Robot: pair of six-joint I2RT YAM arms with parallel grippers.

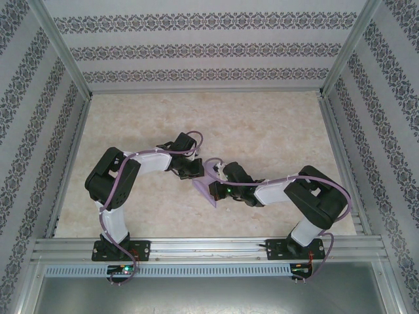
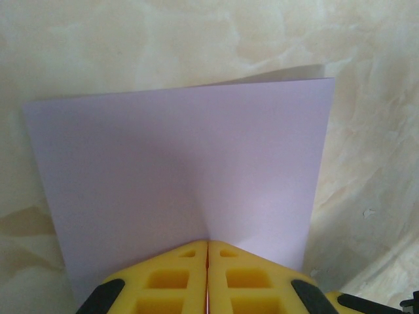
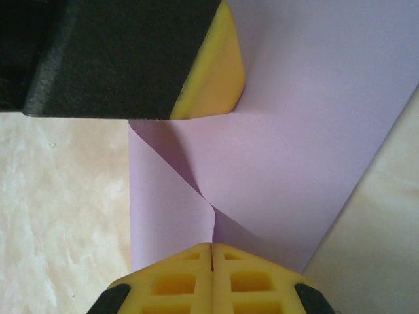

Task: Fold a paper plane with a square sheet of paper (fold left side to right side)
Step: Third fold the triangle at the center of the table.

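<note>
The square sheet of paper (image 1: 208, 188) is lilac and lies bent over on itself at the table's middle, between both arms. In the left wrist view the sheet (image 2: 183, 163) shows two layers, the back edge peeking out at the top right. My left gripper (image 2: 208, 243) is shut on its near edge. My right gripper (image 3: 211, 246) is shut on a pinched ridge of the same sheet (image 3: 294, 131), and the left gripper's yellow pad (image 3: 213, 75) sits on the paper just beyond. From above, the left gripper (image 1: 195, 173) and right gripper (image 1: 222, 178) almost meet. The paper plane is not finished yet.
The beige marbled table (image 1: 262, 124) stretches open behind and beside the arms. Patterned walls with metal posts (image 1: 337, 59) enclose it on three sides. An aluminium rail (image 1: 209, 246) with both arm bases runs along the near edge.
</note>
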